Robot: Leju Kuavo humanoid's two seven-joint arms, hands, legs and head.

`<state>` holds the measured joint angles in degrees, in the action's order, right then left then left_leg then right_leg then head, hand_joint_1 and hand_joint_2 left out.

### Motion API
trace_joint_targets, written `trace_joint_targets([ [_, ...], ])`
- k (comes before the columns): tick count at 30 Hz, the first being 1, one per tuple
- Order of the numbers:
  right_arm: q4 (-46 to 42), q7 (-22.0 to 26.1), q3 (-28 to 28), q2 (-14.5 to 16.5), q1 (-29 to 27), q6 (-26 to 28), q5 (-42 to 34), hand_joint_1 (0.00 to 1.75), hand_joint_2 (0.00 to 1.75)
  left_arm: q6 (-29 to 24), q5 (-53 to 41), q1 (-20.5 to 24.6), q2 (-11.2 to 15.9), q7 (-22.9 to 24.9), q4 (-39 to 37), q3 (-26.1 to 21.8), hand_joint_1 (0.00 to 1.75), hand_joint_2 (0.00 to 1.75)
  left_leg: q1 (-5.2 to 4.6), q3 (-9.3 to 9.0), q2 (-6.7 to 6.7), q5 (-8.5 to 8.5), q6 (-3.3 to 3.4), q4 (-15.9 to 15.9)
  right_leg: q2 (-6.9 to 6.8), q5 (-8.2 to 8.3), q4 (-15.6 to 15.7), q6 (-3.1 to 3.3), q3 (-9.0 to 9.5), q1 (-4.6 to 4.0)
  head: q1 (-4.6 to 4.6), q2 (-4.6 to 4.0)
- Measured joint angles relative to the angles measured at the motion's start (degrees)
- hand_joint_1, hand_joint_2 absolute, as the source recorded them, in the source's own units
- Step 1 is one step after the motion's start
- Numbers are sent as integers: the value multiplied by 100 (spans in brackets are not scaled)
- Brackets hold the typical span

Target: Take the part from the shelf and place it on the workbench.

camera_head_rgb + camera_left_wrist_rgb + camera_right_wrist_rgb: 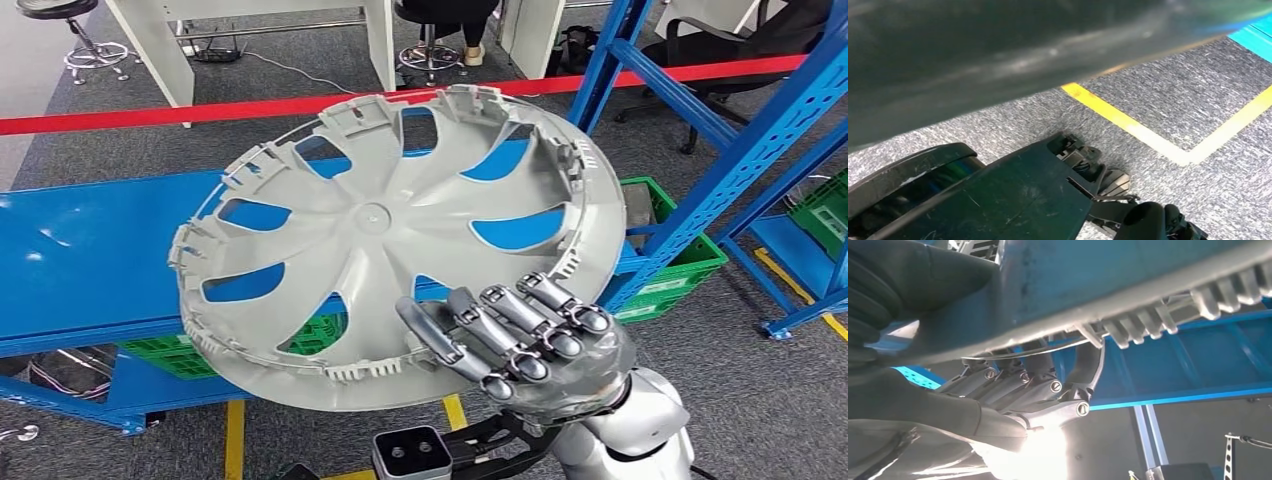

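1 ribbed grey plastic wheel cover (390, 235), round and spoked, gripped by right hand (520, 345).

The right hand (520, 340) has shiny silver metal fingers (500, 320) made of short links, with darker grey tips and small round screws at the bends. A see-through grey cover wraps the palm. The right arm (640, 425) is smooth and silver, with rounded parts. In the right wrist view, a dark grey ribbed cover (873, 300) sits behind the hand, and slotted screw heads (1082, 408) shine on the fingers.
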<state>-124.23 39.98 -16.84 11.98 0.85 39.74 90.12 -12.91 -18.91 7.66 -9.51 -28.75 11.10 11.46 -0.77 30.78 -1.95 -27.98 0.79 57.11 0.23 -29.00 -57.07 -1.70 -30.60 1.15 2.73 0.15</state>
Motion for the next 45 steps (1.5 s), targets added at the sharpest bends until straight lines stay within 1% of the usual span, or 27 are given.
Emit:
trace_joint_targets([
  [8,2,0,-20,2,-7,0,0,175,175,-39,-44,-1,-4,20,0,-35,0,0,0,1,0,0,0,0,0,0,0,0,1,0,0,0],
  [19,7,0,-38,2,-7,-2,0,175,175,-80,-219,-2,3,210,0,-36,0,0,0,1,0,0,0,0,-1,0,0,0,0,0,0,0],
  [28,11,0,-66,8,-8,-2,0,175,175,-41,-232,-2,5,220,0,-36,0,0,0,1,0,0,0,0,-1,0,0,0,0,0,0,0],
  [40,52,0,-71,138,-20,-2,1,175,175,-23,-389,-3,14,222,0,-48,0,0,-5,6,0,-1,1,14,-2,5,6,-8,1,9,-1,0],
  [45,80,-50,-93,232,-56,-2,2,175,175,-77,-474,-5,26,226,0,-130,0,0,-18,19,0,-13,21,41,-2,10,6,-22,0,16,-1,0],
])
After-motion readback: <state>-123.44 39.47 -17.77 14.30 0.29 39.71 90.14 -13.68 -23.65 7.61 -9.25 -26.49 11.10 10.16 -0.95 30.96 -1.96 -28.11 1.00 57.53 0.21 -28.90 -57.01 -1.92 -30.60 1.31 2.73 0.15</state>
